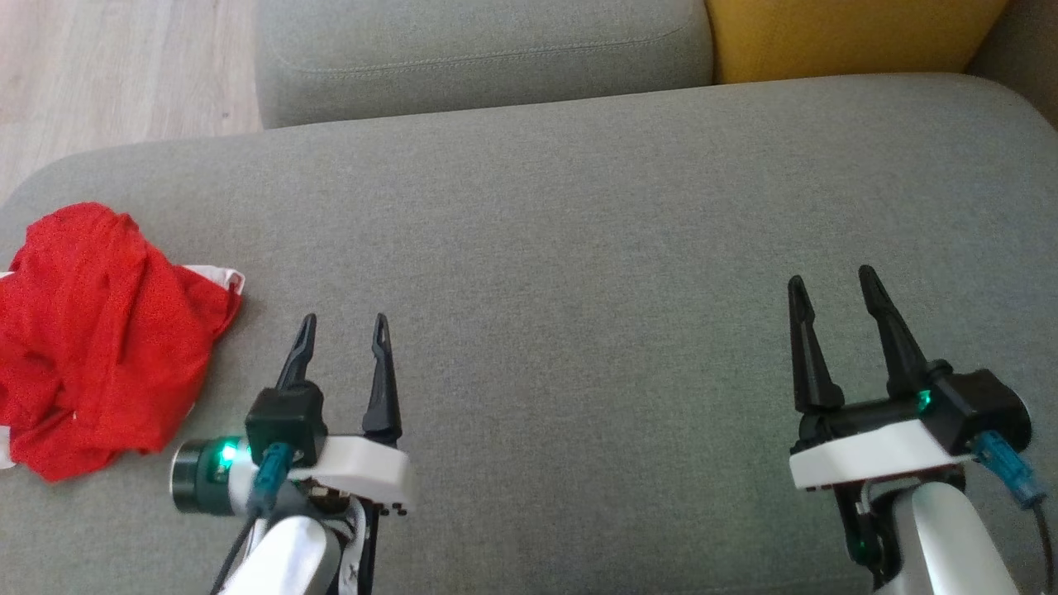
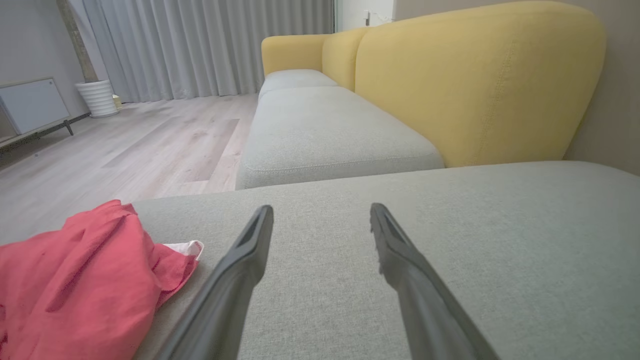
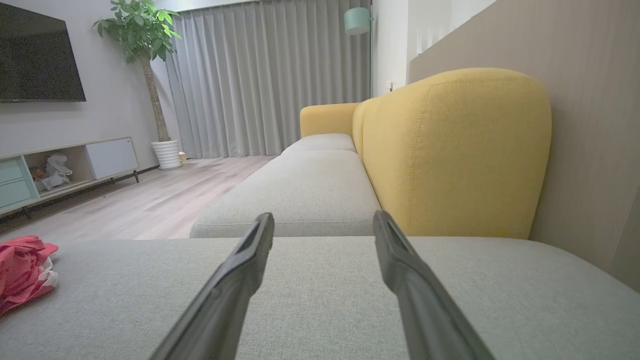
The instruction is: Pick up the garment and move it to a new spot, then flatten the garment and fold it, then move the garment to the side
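Left gripper [image 1: 345,322] at lower left of head view, over the grey seat cushion [image 1: 579,207]. Its two dark fingers [image 2: 240,280] are spread wide with nothing between them. Height above the fabric cannot be told. Green light lit on the wrist housing.

Right gripper [image 1: 831,279] at lower right, well apart from the left. Its fingers [image 3: 415,295] are likewise parted wide and empty, pointing toward the sofa back.

Garment [image 1: 99,330]: red, crumpled in a loose heap at the far left end of the cushion, close to its rounded edge. White trim or lining shows at the heap's upper right corner and lower left. It lies near the left gripper, on that gripper's outer side, apart from the fingers. Neither gripper touches it. Right wrist view puts the garment [image 3: 22,270] at the far left edge, well away from that gripper.

Surroundings:
- yellow backrest [image 1: 843,33] beyond the cushion at upper right
- second grey cushion [image 1: 479,49] adjoining at top
- pale wood floor [image 1: 107,66] at upper left
- in the wrist views: grey curtains [image 2: 200,45], white ribbed pot [image 2: 97,97], potted plant [image 3: 142,30], dark wall screen [image 3: 37,55], low cabinet [image 3: 60,165]
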